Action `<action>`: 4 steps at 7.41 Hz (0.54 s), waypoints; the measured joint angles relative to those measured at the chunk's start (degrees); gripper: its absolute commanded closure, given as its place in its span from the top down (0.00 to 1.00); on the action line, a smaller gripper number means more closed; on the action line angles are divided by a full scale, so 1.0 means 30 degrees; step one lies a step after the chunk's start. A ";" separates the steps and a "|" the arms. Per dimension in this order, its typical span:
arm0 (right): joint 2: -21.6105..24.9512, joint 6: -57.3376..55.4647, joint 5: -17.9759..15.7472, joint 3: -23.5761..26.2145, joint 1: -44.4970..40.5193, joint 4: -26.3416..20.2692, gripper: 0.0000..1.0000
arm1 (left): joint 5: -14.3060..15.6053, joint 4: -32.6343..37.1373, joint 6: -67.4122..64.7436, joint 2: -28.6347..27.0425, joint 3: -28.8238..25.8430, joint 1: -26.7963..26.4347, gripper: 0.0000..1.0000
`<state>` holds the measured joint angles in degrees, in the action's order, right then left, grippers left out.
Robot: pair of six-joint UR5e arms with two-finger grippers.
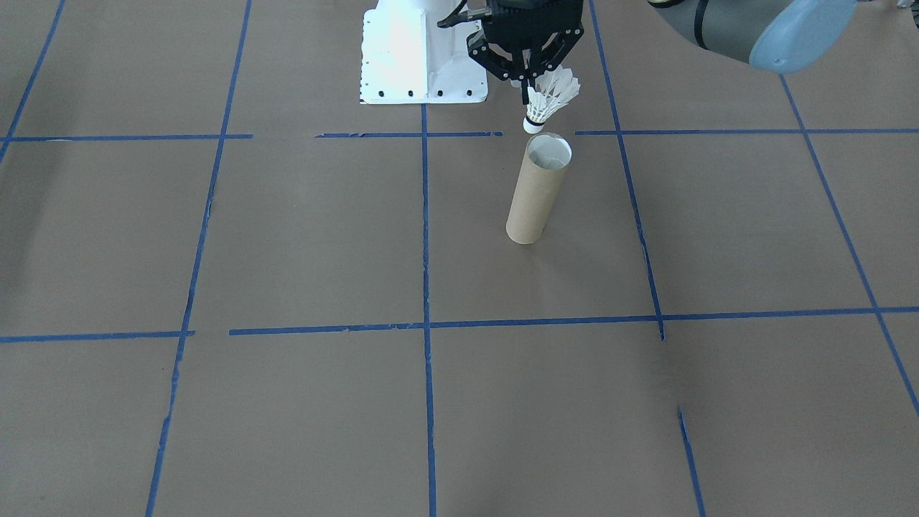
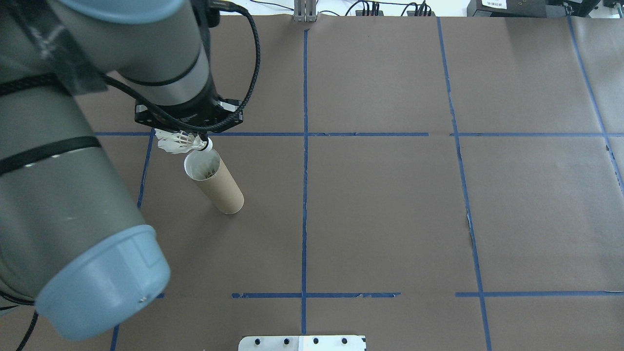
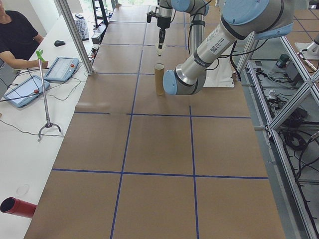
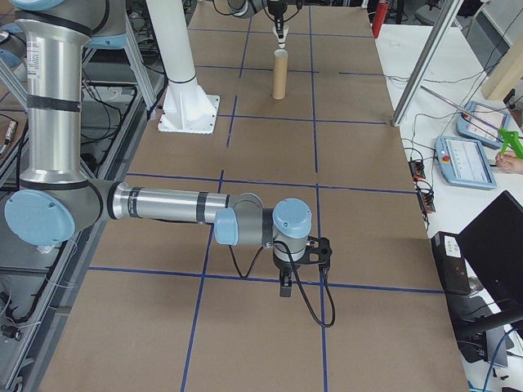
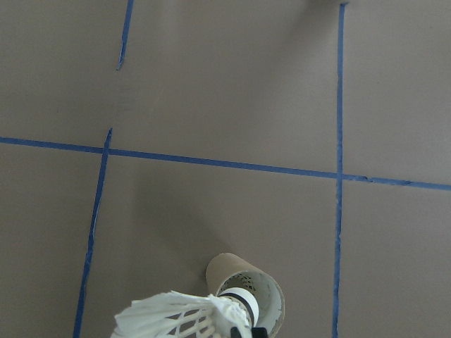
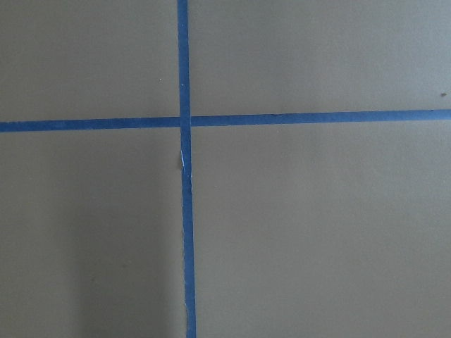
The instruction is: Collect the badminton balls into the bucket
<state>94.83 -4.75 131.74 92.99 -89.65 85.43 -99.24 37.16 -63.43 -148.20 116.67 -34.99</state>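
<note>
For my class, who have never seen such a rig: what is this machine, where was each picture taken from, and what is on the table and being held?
It is a robot with two jointed arms, each ending in a two-finger gripper. Four fixed cameras watch: one facing the robot, one above and behind it, one at each table end. Two more sit on the wrists. The table is brown, with blue tape lines. On it stands an upright cardboard tube, open at the top. The left gripper holds a white shuttlecock, cork down, just above the tube's mouth. The right gripper hangs over bare table, far off.
</note>
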 measured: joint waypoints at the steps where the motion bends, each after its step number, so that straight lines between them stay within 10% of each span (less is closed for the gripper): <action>1: 0.0000 0.0000 0.0002 0.0001 0.0001 0.0000 1.00 | 0.0877 -0.0460 0.0016 -0.0040 -0.0249 0.0474 0.00; 4: 0.0000 0.0000 0.0002 0.0000 0.0001 0.0000 1.00 | 0.2313 -0.1068 0.0490 0.0662 -0.0375 0.1349 0.00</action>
<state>94.83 -4.75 131.75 92.99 -89.65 85.43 -92.30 33.96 -61.95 -146.21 115.55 -30.94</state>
